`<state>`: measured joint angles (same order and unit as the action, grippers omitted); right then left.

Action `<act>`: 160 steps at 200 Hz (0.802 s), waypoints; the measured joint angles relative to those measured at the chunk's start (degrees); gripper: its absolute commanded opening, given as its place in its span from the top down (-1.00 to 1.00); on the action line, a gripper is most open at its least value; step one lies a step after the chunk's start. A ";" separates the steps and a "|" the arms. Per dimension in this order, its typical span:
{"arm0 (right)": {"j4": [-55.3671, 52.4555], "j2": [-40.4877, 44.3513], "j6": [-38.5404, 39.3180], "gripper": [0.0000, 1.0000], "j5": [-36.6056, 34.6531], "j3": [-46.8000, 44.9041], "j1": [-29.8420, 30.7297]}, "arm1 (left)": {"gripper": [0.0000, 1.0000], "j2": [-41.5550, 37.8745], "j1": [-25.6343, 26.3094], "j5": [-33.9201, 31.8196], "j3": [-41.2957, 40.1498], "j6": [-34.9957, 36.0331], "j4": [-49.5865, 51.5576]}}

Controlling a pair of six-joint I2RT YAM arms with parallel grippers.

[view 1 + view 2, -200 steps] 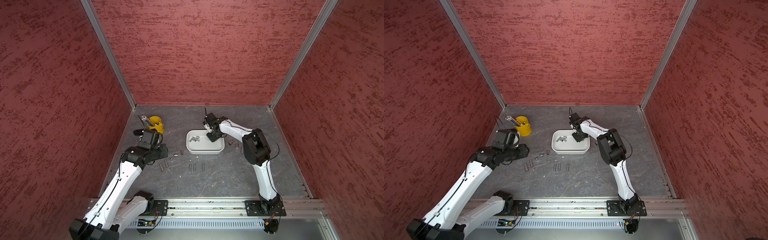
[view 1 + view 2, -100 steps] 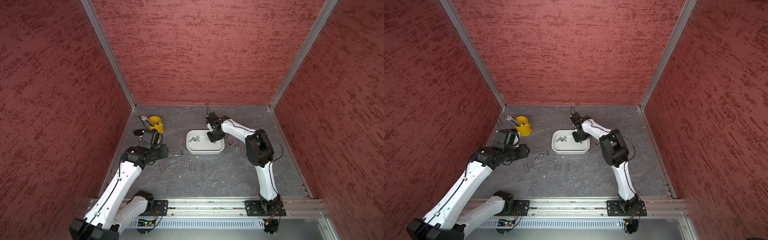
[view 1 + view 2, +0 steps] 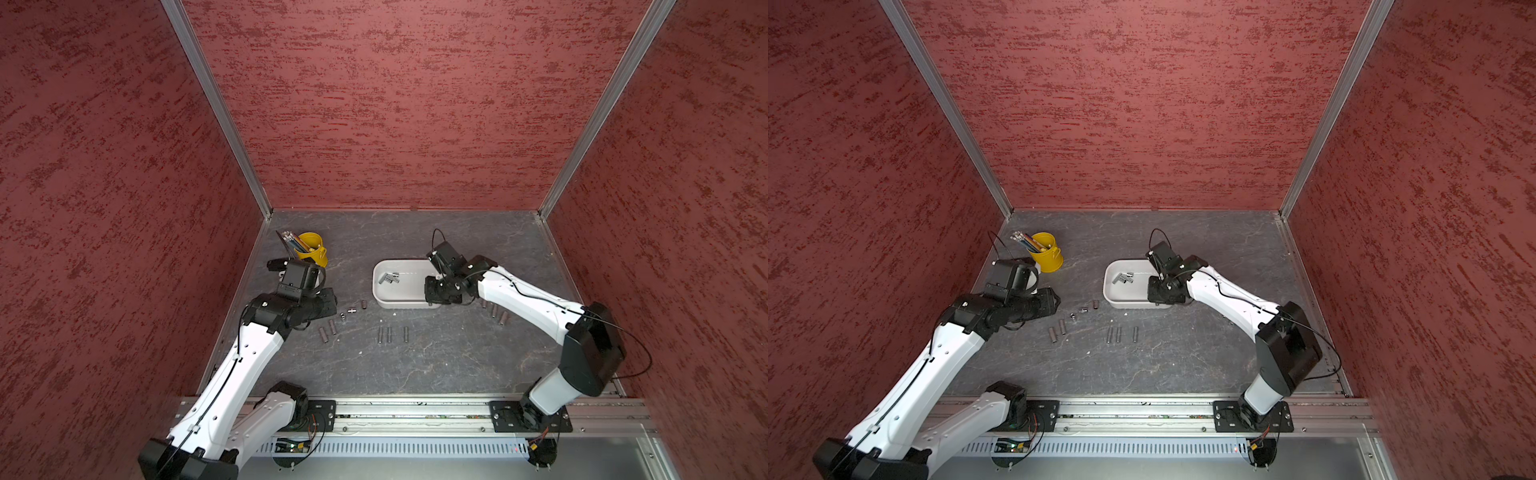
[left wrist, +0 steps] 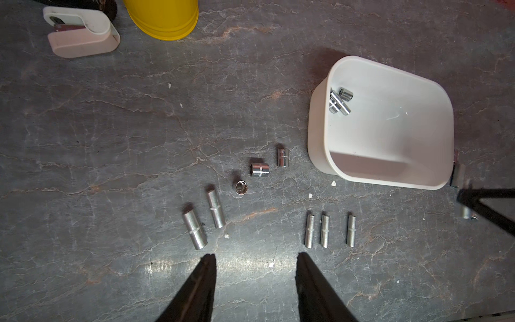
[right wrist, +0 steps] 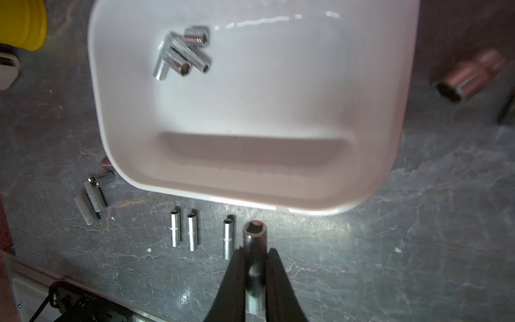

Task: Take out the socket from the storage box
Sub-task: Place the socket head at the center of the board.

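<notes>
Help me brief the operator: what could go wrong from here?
1. The right gripper pinches the socket with much of it sticking out beyond the jaws; it could pivot or slip.
2. Set down carelessly, it may send the three thin sockets nearby rolling.
3. The pile left in the box lies crossed near a corner, awkward to grip singly.
</notes>
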<state>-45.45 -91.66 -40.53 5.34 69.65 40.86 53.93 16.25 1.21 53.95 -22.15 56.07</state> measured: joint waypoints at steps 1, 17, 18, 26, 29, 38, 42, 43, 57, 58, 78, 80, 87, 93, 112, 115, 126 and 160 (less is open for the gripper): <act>0.07 0.11 -0.35 0.83 0.04 -0.46 0.28 | 0.01 -0.02 0.00 0.00 0.00 0.00 0.00; 1.84 0.79 -3.56 0.83 0.02 -5.16 3.63 | 0.02 -0.07 0.00 0.02 -0.09 0.00 -0.04; 1.90 0.81 -3.69 0.83 0.02 -5.35 3.76 | 0.02 -0.07 0.00 0.02 -0.09 0.00 -0.04; 3.17 0.81 -5.27 0.83 0.04 -7.43 5.16 | 0.02 -0.04 0.00 0.07 -0.13 0.00 -0.07; 3.58 0.81 -5.84 0.83 0.04 -8.07 5.60 | 0.02 -0.04 0.00 0.09 -0.13 0.00 -0.07; 5.07 0.79 -7.30 0.83 0.13 -10.03 7.15 | 0.02 -0.04 0.00 0.13 -0.15 0.00 -0.09; 5.62 0.79 -8.04 0.83 0.13 -10.75 7.69 | 0.01 -0.02 0.00 0.15 -0.15 0.00 -0.09; 5.73 0.79 -8.13 0.83 0.13 -10.86 7.78 | 0.01 -0.02 0.00 0.15 -0.15 0.00 -0.09; 7.43 0.31 -10.12 0.82 0.17 -12.33 9.01 | 0.02 0.02 0.00 0.17 -0.17 0.00 -0.11; 7.58 0.20 -10.12 0.82 0.17 -12.37 9.07 | 0.02 0.02 0.00 0.17 -0.15 0.00 -0.09; 10.32 -1.84 -11.80 0.82 0.02 -12.37 9.70 | 0.01 0.02 0.00 0.17 -0.17 0.00 -0.11; 10.54 -1.97 -11.80 0.82 0.00 -12.37 9.73 | 0.01 0.02 0.00 0.20 -0.17 0.00 -0.11; 11.30 -2.84 -11.98 0.81 -0.02 -12.24 9.79 | 0.01 0.02 0.00 0.17 -0.17 0.00 -0.11; 11.67 -3.50 -12.00 0.81 -0.02 -12.09 9.86 | 0.01 0.02 0.00 0.20 -0.17 0.00 -0.11; 12.92 -5.81 -12.02 0.81 0.00 -11.50 9.94 | 0.01 0.09 0.00 0.20 -0.17 0.00 -0.11; 13.09 -6.12 -12.02 0.81 0.00 -11.41 9.94 | 0.01 0.09 0.00 0.20 -0.17 0.00 -0.11; 13.55 -6.97 -12.07 0.80 -0.02 -11.28 9.94 | 0.01 0.09 0.00 0.20 -0.17 0.00 -0.11; 14.27 -7.21 -12.41 0.73 -0.24 -11.28 9.94 | 0.01 0.09 0.00 0.20 -0.17 0.00 -0.13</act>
<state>-31.18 -98.87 -52.95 5.10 58.37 50.81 54.02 16.25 1.41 53.78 -22.15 55.94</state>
